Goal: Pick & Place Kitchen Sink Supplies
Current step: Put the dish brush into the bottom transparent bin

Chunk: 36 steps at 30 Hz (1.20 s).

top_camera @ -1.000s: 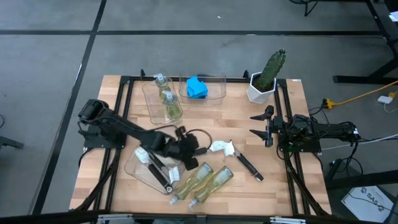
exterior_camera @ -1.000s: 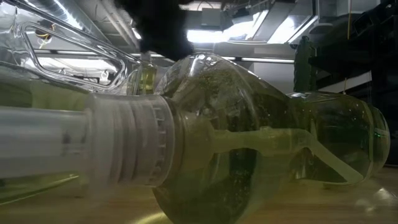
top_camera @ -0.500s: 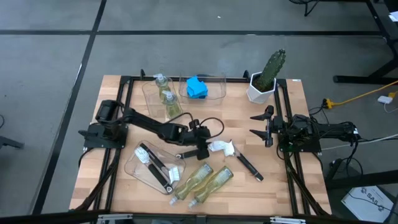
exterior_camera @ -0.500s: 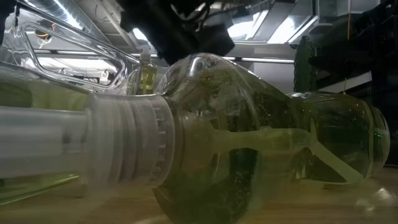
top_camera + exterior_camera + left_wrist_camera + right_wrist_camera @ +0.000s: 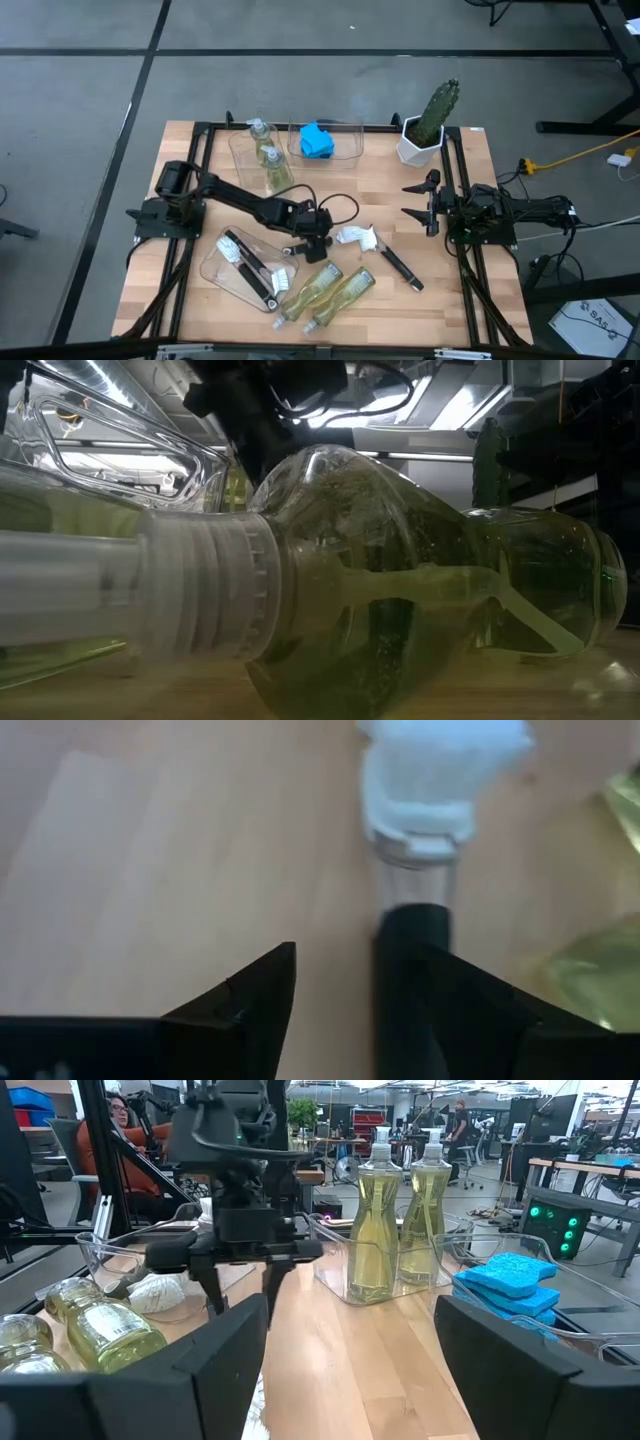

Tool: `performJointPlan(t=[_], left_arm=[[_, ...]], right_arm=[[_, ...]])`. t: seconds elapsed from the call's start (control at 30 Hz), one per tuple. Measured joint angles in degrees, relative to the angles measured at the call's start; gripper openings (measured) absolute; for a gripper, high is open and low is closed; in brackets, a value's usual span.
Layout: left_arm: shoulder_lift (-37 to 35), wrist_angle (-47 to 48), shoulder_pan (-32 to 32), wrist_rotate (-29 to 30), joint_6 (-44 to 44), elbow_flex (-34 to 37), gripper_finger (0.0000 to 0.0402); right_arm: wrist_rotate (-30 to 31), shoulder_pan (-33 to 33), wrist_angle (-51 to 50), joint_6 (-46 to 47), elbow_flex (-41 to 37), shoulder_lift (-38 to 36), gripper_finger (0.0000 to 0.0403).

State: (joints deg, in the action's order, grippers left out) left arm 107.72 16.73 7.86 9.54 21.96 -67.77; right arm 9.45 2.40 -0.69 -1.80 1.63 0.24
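The left gripper (image 5: 313,243) hangs low over the middle of the tabletop (image 5: 440,270), its jaws parted and empty, just over the black handle of a loose dish brush (image 5: 385,254) whose white head points toward the right edge. Two soap bottles (image 5: 325,290) lie on their sides near the front edge. Two more stand in a clear bin (image 5: 243,165) at the back edge, beside blue sponges (image 5: 317,140). The right gripper (image 5: 420,203) waits at the right edge, jaws wide apart and empty.
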Motion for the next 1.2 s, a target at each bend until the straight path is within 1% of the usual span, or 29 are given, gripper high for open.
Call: performJointPlan(t=[0.13, 0.27, 0.43, 0.63, 0.73, 0.87, 0.97, 1.07, 1.2], left_arm=[[0.1, 0.3, 1.4, -0.3, -0.1, 0.0, 0.0205], [1.8, 0.4, 2.2, -0.6, 0.0, 0.0, 0.0205], [4.9, 0.1, 2.2, -0.7, 1.1, 0.0, 0.0205], [6.4, -0.3, 1.7, 0.4, 2.2, -0.2, 0.0203], [6.2, -0.3, 1.7, 0.4, 3.0, -0.2, 0.0181], [5.5, -0.3, 2.2, 1.7, 3.5, -0.1, 0.0118], [5.1, -0.1, 2.9, 4.0, 4.5, 0.1, 0.0116], [4.5, 0.4, 3.8, 8.7, 6.3, 0.1, 0.0116], [1.8, 0.9, 5.8, 14.5, 6.9, 0.2, 0.0116]], right_arm=[[0.0, 0.0, 0.0, 0.0, 0.0, 0.0, 0.0284], [0.0, 0.0, 0.0, 0.0, 0.0, 0.0, 0.0284], [0.0, 0.0, 0.0, 0.0, 0.0, 0.0, 0.0284], [0.0, 0.0, 0.0, 0.0, 0.0, 0.0, 0.0284], [0.0, 0.0, 0.0, 0.0, 0.0, 0.0, 0.0284], [0.0, 0.0, 0.0, 0.0, 0.0, 0.0, 0.0284], [0.0, 0.0, 0.0, 0.0, 0.0, 0.0, 0.0284], [0.0, 0.0, 0.0, 0.0, 0.0, 0.0, 0.0284], [0.0, 0.0, 0.0, 0.0, 0.0, 0.0, 0.0284]])
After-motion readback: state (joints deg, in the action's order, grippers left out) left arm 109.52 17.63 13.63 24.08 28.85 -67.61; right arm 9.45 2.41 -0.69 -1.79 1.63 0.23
